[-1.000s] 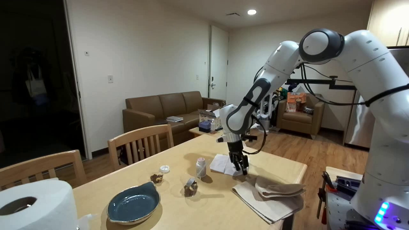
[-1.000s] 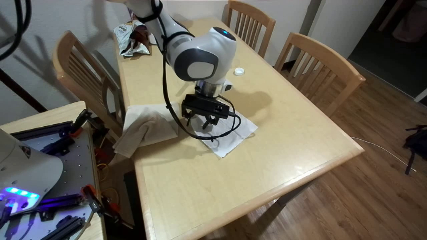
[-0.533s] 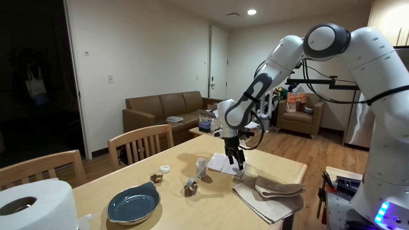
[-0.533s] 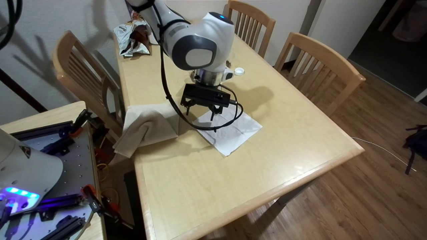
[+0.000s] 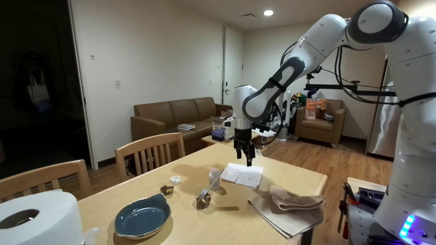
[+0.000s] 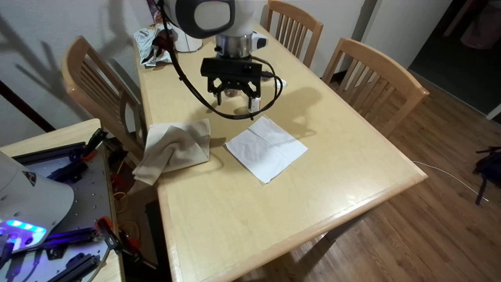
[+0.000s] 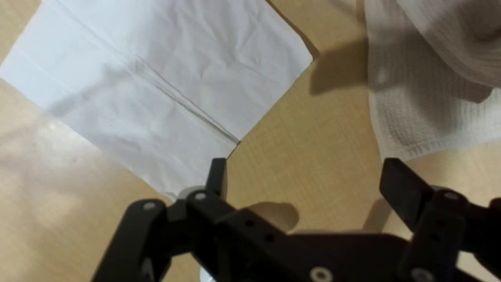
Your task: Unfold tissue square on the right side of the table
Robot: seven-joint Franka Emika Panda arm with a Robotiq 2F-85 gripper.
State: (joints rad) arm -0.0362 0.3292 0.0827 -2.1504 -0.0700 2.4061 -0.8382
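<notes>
Smooth, pale wood with a softly rounded border makes up the table (image 6: pixel 332 188). On it, lower than the claw (image 7: pixel 305 172) and off to one side, the tissue (image 6: pixel 270 152) lies spread as a thin white square, a sharp crease running across it and fine wrinkles puckering one part; seen from the wrist, it is up and to the left of the claw. The claw hangs above the tabletop, its black fingers (image 7: pixel 217 174) set wide apart, with nothing in their grip. Up and to the right of it in the wrist view sits a beige cloth (image 7: pixel 407 98), ribbed and loosely folded. In an exterior view, down and to the left of the claw, a small white bottle (image 5: pixel 214 179) stands upright, with a round white cap (image 5: pixel 175 180) and two rough brown lumps (image 5: pixel 167 190) near it. Farther out the same way come a glossy blue dish (image 5: pixel 142 217), round with a stubby tab handle and a paler rim, and a fat white paper roll (image 5: pixel 44 217) with a hollow core. Slatted wooden chairs (image 5: pixel 150 138) stand left of the claw there, and a boxy brown couch (image 5: pixel 156 112) farther back.
</notes>
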